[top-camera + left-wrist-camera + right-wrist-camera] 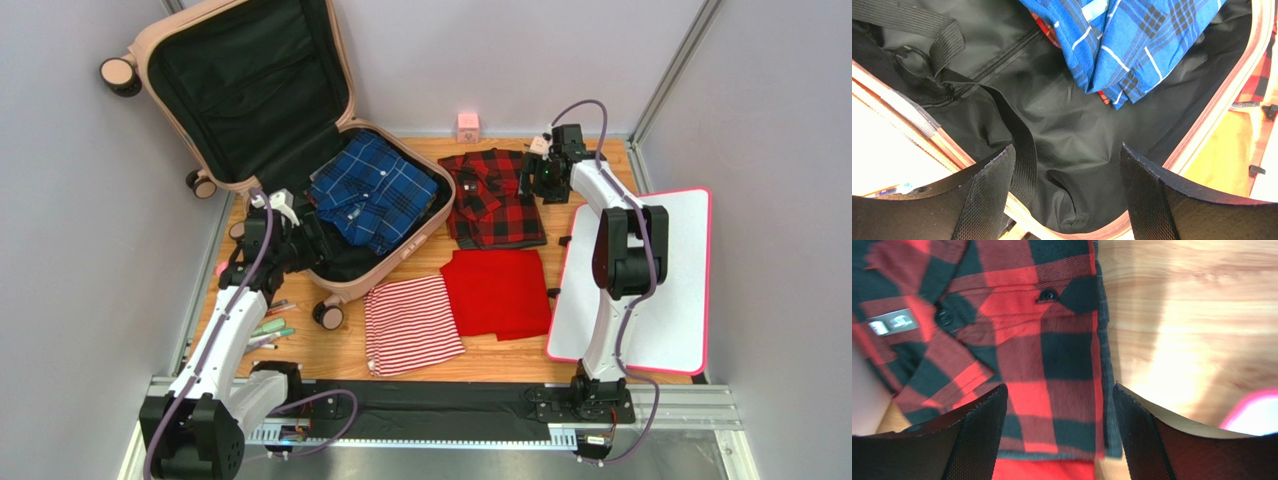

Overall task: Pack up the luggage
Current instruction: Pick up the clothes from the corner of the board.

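The luggage (pixel 240 90) lay open at the far left of the table (pixel 500 355), its lid propped up against the far-left corner and its lower shell flat on the wood. The left gripper (pixel 305 240) hung over the near-left edge of that lower shell. In the left wrist view its jaws stood wide apart with nothing between them, and only black lining (pixel 1067 120) and a black elastic strap (pixel 1022 145) lay below.

Inside the lower shell, toward its far side, rested a folded blue plaid shirt (pixel 372 190). A sliver of red showed under it in the wrist view, possibly another garment.

The right gripper (pixel 540 180) hovered well to the right of the luggage, over the far-right corner of a red-and-black plaid shirt (pixel 493 197) lying on the table just beside the shell. Its jaws were open too and gripped nothing, spanning the shirt's right edge (pixel 1072 365).

Nearer lay a red folded cloth (pixel 497 292) and a red-and-white striped cloth (pixel 412 323), side by side. A white board with a pink rim (pixel 660 270) lay at the right.
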Robot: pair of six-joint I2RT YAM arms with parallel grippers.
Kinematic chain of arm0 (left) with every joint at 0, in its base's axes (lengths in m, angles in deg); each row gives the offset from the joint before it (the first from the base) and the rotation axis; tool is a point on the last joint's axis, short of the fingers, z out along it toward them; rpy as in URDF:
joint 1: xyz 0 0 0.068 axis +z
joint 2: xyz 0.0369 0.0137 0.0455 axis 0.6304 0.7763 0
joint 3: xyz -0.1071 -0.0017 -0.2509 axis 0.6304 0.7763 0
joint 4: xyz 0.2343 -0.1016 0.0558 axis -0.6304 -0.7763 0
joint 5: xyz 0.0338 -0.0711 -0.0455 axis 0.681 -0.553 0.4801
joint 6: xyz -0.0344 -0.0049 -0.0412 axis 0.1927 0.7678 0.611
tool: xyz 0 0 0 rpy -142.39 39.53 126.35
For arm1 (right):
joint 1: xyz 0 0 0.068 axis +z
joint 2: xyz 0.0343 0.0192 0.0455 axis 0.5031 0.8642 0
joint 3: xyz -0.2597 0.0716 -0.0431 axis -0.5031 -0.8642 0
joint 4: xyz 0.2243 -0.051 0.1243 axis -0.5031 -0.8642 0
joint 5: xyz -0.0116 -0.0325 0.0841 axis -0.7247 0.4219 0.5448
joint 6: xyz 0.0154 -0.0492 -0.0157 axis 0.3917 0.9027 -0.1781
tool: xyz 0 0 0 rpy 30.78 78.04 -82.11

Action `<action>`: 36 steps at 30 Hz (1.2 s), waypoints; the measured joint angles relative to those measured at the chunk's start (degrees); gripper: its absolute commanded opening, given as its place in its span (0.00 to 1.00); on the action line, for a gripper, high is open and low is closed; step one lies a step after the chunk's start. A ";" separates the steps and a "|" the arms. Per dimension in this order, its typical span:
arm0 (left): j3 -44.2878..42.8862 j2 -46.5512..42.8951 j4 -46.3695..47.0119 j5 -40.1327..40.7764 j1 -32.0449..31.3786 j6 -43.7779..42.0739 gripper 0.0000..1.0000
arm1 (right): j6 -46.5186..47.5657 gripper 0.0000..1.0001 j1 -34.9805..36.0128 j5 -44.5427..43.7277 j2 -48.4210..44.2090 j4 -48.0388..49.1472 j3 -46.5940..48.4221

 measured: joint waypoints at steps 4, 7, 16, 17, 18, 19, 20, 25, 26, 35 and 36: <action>0.00 0.37 0.00 -0.50 0.00 -0.28 0.82 | 0.00 0.74 0.00 0.83 4.85 -0.07 2.62; 0.00 0.39 -0.02 -0.74 0.00 -0.76 0.82 | 0.02 0.70 0.00 1.22 7.56 -0.02 5.01; 0.00 1.20 0.04 -0.94 0.00 -1.14 0.82 | 0.20 0.48 0.00 2.89 10.32 0.07 8.26; 0.00 1.27 0.09 -0.94 0.00 -1.16 0.82 | 0.24 0.45 0.00 2.95 10.32 0.07 8.26; 0.00 1.33 0.11 -0.94 0.00 -1.16 0.82 | 0.28 0.37 0.00 3.06 10.32 0.07 8.26; 0.00 1.36 0.13 -0.96 0.00 -1.18 0.82 | 0.55 0.33 0.00 3.13 10.32 0.07 8.26; 0.00 1.36 0.13 -0.96 0.00 -1.18 0.82 | 0.61 0.27 0.00 3.17 10.32 -0.02 8.26; -0.02 1.84 0.52 -1.18 0.00 -1.25 0.82 | 0.92 0.00 -0.13 3.34 10.29 -0.11 8.26; -0.04 1.95 0.59 -1.22 0.00 -1.25 0.82 | 0.92 0.00 -0.13 3.39 10.25 -0.11 8.26; -0.31 2.84 0.96 -1.66 0.00 -1.27 0.82 | 0.87 0.00 0.61 3.72 5.38 -2.21 9.11; -0.33 2.91 0.98 -1.73 0.00 -1.29 0.82 | 0.87 0.00 0.94 3.74 4.55 -2.62 9.79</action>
